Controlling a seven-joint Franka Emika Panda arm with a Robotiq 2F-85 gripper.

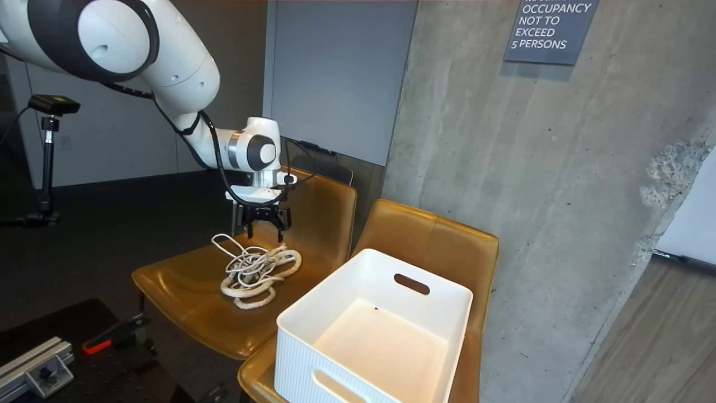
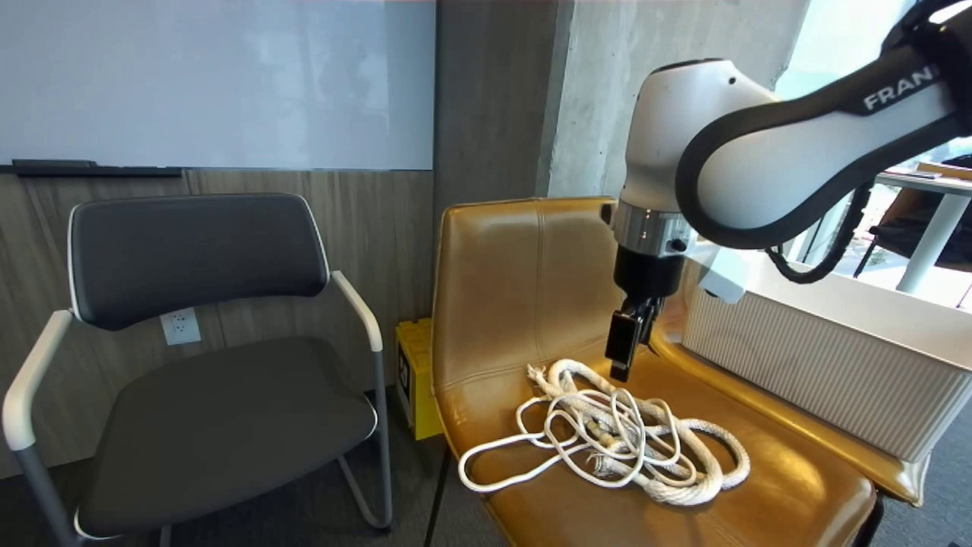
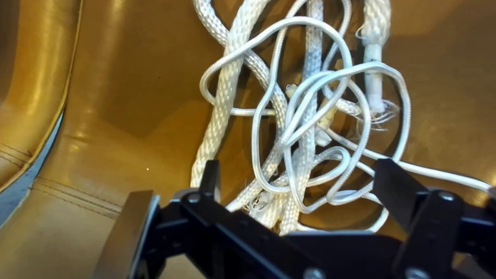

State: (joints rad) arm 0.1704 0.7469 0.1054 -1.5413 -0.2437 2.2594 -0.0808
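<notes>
Wide-spread claw (image 3: 298, 168) above tangled rope (image 3: 305, 149), apart from bin's rim (image 1: 327, 286).

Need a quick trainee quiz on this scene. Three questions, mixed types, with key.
1. Multiple choice: what lies beneath the gripper? A) a towel B) rope C) a book
2. True or false: the gripper's jaws are closed.
3. Fill in: the rope lies on one brown chair; the other brown chair holds a white ____.

Key: 1. B. 2. False, they stand open. 3. Bin.
</notes>
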